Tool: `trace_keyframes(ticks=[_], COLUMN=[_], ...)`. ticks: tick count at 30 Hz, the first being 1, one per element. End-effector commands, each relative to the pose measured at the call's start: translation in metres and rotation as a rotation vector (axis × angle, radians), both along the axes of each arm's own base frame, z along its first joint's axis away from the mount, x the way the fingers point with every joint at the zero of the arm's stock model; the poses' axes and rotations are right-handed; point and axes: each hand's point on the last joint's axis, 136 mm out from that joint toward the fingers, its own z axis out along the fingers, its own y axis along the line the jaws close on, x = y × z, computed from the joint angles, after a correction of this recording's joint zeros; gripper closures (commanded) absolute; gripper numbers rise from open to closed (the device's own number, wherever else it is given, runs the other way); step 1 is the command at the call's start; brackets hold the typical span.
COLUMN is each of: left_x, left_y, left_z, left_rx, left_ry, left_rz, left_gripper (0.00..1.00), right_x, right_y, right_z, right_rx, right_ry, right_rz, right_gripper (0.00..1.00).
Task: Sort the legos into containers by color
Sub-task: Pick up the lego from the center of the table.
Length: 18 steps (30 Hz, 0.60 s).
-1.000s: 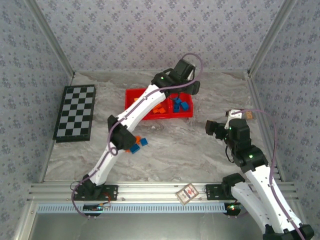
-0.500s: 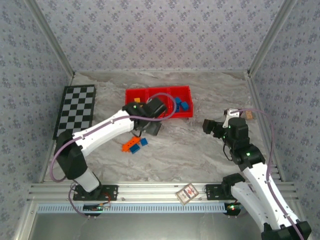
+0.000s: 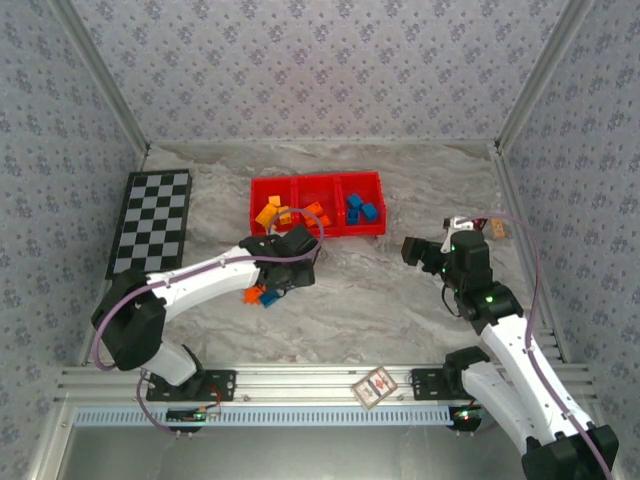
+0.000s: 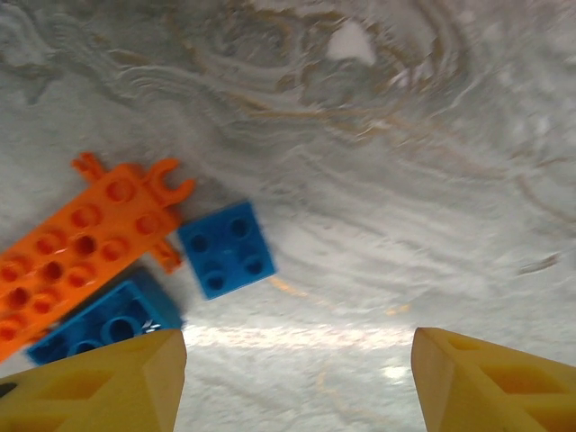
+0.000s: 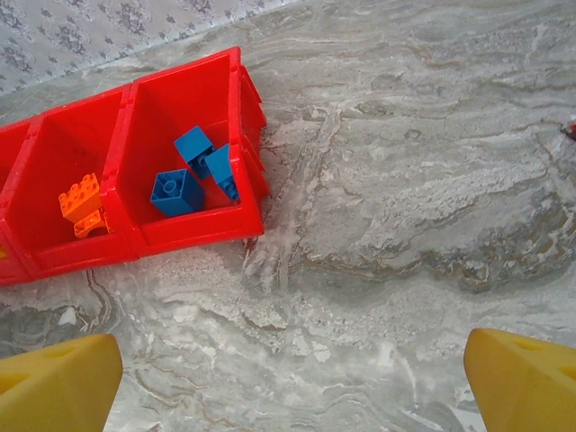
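The red tray (image 3: 317,232) lies at the back of the table. Its left container holds yellow-orange legos (image 3: 270,212), the middle one orange legos (image 3: 316,213) and the right one blue legos (image 5: 184,175). On the table in front of the tray lie an orange plate (image 4: 81,243), a flat blue square lego (image 4: 227,247) and a blue brick (image 4: 99,324). My left gripper (image 4: 297,378) hangs low just right of them, open, with bare table between its fingers. My right gripper (image 5: 288,387) is open over bare table, right of the tray.
A black-and-white checkered board (image 3: 152,225) lies at the far left. A small card (image 3: 375,387) rests on the front rail. Patterned walls close in the table on three sides. A small item (image 3: 495,229) sits by the right wall.
My left arm has pulled back from above the tray's right container and come down to the loose legos on the table. The right gripper has drifted slightly left.
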Motion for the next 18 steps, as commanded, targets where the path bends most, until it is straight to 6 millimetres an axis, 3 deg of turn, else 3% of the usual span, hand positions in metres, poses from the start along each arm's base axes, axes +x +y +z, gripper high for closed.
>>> trace_keyframes(ticks=[1, 10, 18], left_x=[0.011, 0.015, 0.008], left_y=[-0.014, -0.013, 0.005], left_z=[0.005, -0.015, -0.021], left_rx=[-0.097, -0.042, 0.002], left_ry=[-0.029, 0.019, 0.006], left_rz=[0.092, 0.217, 0.307], left_gripper=[0.32, 0.32, 0.33], right_x=[0.002, 0.004, 0.004], right_y=[0.002, 0.001, -0.003], right_z=[-0.005, -0.009, -0.013], right_rx=[0.058, 0.076, 0.080], right_ry=[0.016, 0.024, 0.034], right_rz=[-0.020, -0.037, -0.056], right_gripper=[0.00, 0.00, 0.00])
